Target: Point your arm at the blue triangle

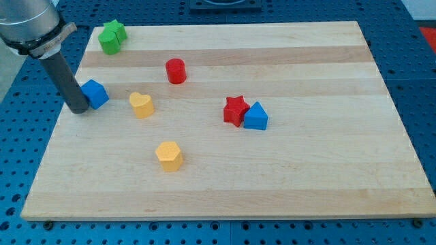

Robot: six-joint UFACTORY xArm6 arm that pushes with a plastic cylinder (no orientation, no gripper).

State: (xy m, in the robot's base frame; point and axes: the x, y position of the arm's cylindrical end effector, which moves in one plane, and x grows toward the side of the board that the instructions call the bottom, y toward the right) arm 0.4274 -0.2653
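Camera view | blue triangle (256,117) touching red star (236,110) | my tip (78,109) beside blue cube (94,93) | no jaws visible

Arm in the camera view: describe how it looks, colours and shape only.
My arm shows as a grey, rounded metal housing with a lighter silver band at its lower edge. From it runs a straight, smooth, dark grey-black cylindrical rod, ending at my tip. No cables or markings show.

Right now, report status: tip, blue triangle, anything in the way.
My tip at the board's left edge, touching a blue block. Blue triangle far to the view's right, against the red star. Yellow heart near the straight path.
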